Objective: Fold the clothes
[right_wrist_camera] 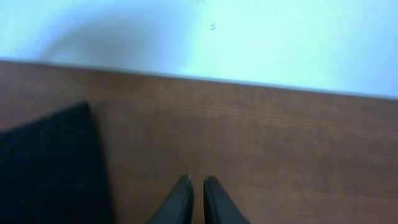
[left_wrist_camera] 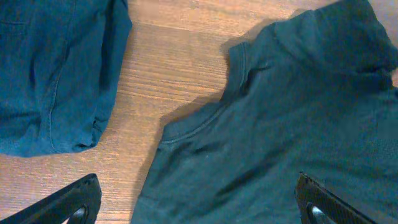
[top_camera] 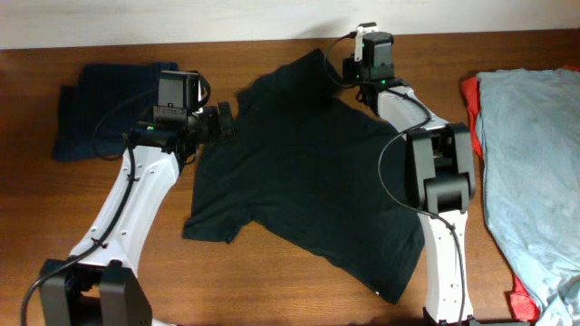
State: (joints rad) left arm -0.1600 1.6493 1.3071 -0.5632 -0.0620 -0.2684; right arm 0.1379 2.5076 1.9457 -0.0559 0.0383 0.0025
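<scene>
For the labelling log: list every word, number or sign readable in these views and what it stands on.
No text can be read in any view.
T-shirt: small white mark at its hem, too small to read.
Wall: faint speck, too blurred to read.

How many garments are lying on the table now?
4: a navy garment folded at far left, the black T-shirt spread in the middle, a grey-blue garment at right, a red garment under it. More may be hidden there.
</scene>
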